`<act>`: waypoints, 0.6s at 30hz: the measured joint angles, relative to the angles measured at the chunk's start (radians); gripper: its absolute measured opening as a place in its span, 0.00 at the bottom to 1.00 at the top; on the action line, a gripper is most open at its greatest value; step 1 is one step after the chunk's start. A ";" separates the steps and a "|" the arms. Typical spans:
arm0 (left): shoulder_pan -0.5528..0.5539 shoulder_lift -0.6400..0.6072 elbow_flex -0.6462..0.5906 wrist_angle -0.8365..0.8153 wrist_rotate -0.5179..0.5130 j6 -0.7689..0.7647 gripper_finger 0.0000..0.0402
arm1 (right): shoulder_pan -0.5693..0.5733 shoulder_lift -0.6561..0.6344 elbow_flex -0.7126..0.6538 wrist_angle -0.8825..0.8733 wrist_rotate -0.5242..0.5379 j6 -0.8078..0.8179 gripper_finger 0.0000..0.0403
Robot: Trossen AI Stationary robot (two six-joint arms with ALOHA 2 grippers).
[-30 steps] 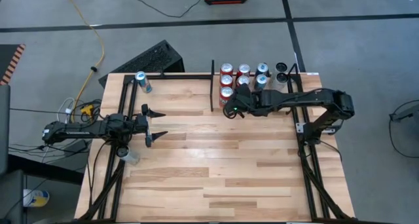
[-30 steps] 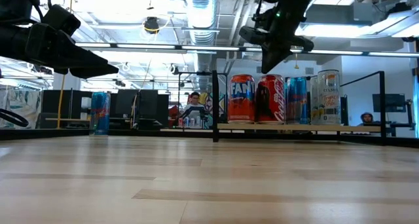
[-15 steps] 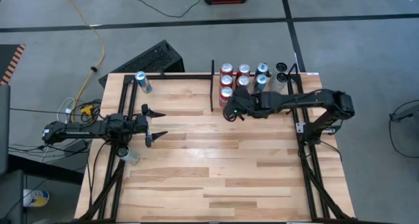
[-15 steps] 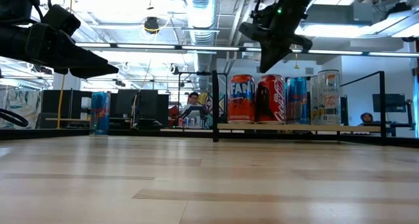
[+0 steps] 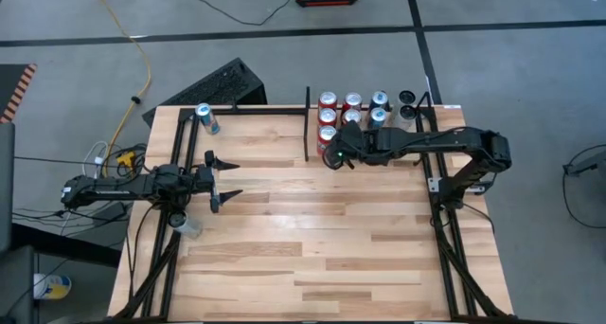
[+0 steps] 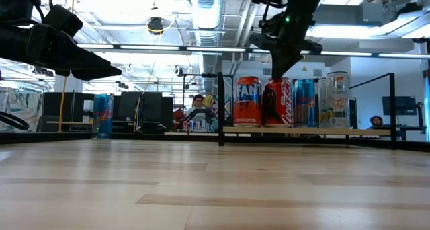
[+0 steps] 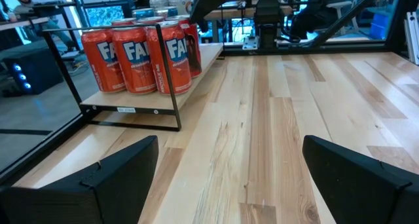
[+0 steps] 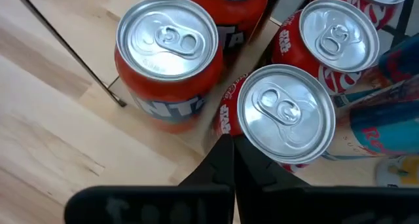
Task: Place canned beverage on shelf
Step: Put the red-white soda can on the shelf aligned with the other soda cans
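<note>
Canned beverage: red cola can with silver lid [image 8: 286,112], standing at the front of the light wood shelf [image 6: 295,130], centre right of the low view, beside an orange soda can [image 8: 169,50]. Right gripper [image 8: 232,160]: fingers closed together, empty, tips against the can's side. The nudge is best kept slow and low so the can stays upright. Since the earlier frame this gripper has descended toward the cans. Left gripper [image 5: 220,176]: wide open, empty, at centre left.

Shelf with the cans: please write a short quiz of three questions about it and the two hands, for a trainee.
1. True or false: the right hand, above the cans on the shelf, is shut.
2. Where is the blue can? A: inside the shelf. B: on the table, at its far left corner. C: in the left hand.
3. Fill in: the left hand's fingers are ___.
Key: 1 true; 2 B; 3 open.
</note>
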 joint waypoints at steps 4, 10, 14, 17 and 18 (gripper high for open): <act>0.000 0.000 0.000 0.000 0.000 0.000 0.91 | -0.004 0.000 0.000 0.002 -0.001 -0.004 0.05; 0.000 0.000 0.000 0.000 0.000 0.000 0.91 | -0.004 0.000 0.000 -0.001 -0.002 -0.004 0.05; 0.000 0.000 0.000 0.000 0.000 0.000 0.91 | -0.004 0.000 0.000 -0.008 -0.003 -0.004 0.05; 0.000 0.000 0.000 0.000 0.000 0.000 0.91 | -0.004 0.000 0.000 -0.020 -0.010 -0.003 0.05; 0.000 0.000 0.000 0.000 0.000 0.000 0.91 | -0.004 0.000 0.000 -0.028 -0.010 -0.003 0.05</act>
